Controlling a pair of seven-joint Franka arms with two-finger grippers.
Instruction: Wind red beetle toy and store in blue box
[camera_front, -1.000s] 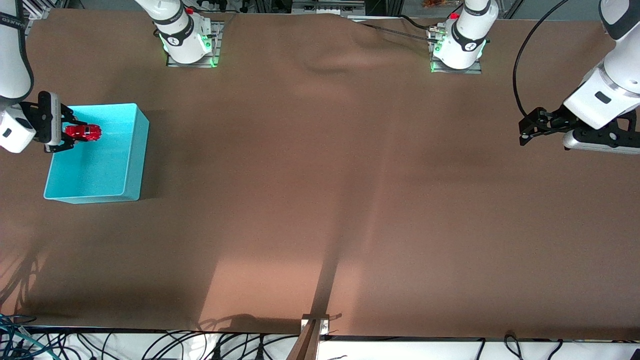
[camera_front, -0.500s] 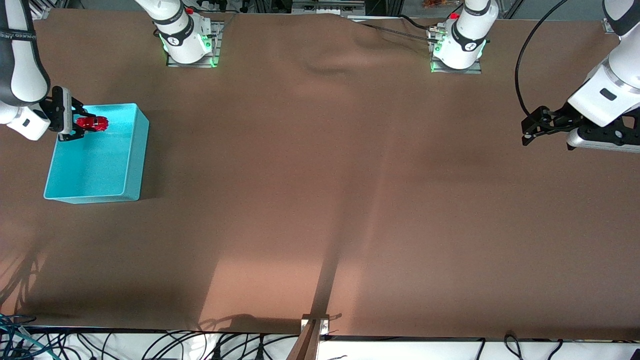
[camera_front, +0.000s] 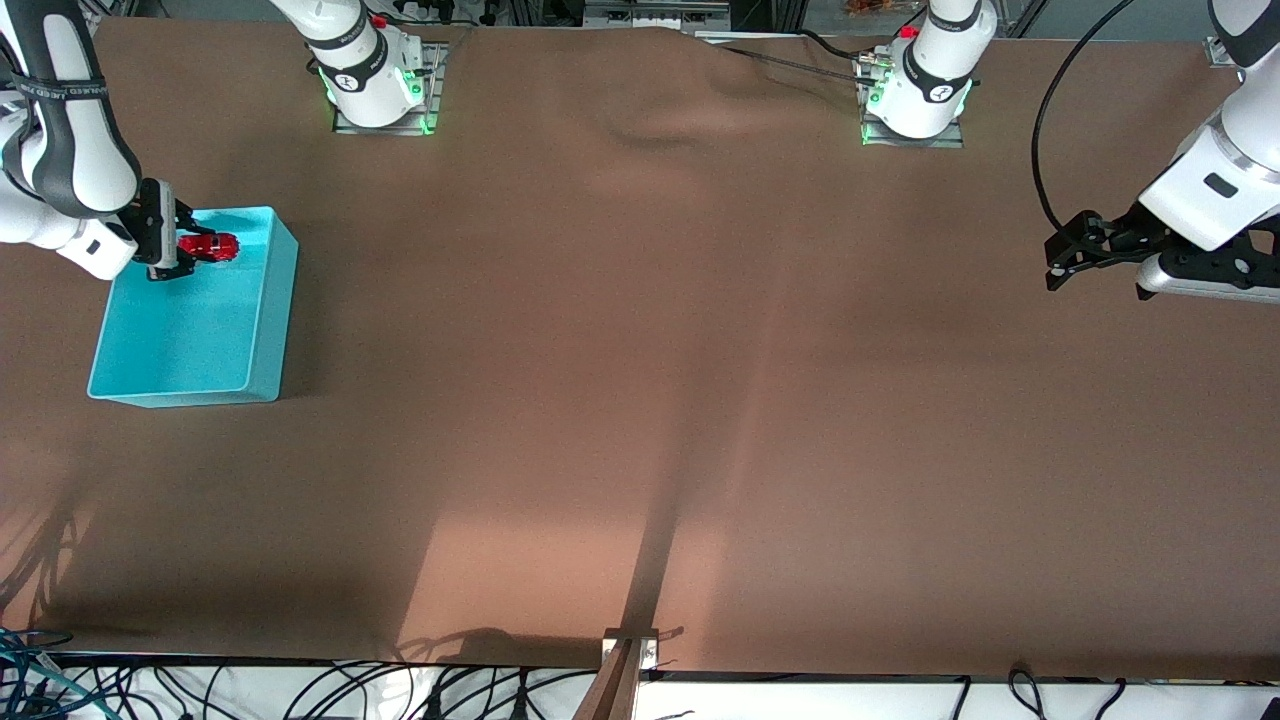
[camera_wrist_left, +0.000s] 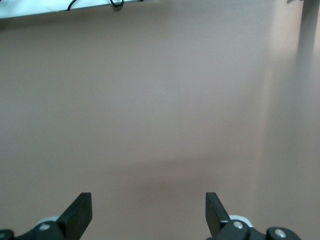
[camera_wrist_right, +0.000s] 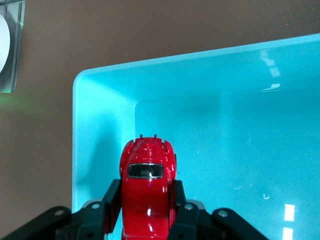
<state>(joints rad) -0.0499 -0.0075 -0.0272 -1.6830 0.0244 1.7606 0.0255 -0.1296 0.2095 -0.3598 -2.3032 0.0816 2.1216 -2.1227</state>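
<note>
Since the earlier frames the right gripper (camera_front: 185, 247) has shifted with the red beetle toy (camera_front: 209, 246) toward the upper right of its former spot in the front view: a second ago the toy showed over the far left corner of the blue box (camera_front: 190, 310); now it shows higher in the frame, near the middle of the box's wall that lies farthest from the front camera. The right forearm has swung into the upper left of the frame. The left gripper (camera_front: 1060, 262) has barely moved, a shade higher at the frame's right edge.

Right gripper: clenched on the red beetle toy, fingers (camera_wrist_right: 111, 204) pressing both flanks of the car. In the right wrist view the toy (camera_wrist_right: 148, 187) points nose-out over the box (camera_wrist_right: 225, 145), with the box's rounded corner and turquoise floor beneath it. Toy off the floor of the box, as far as I can judge; not released.

Left gripper (camera_wrist_left: 148, 212): released, fingers spread wide, nothing between them, over bare brown bench (camera_front: 700, 400) at the left arm's end. The left arm waits.

Writing: a dark band on the right forearm at upper left of the front view carries white lettering, too small to read. Round logo marks on both arm bases at the top of the frame, not legible.

Box stands at the right arm's end of the bench, middle left of the front view.
</note>
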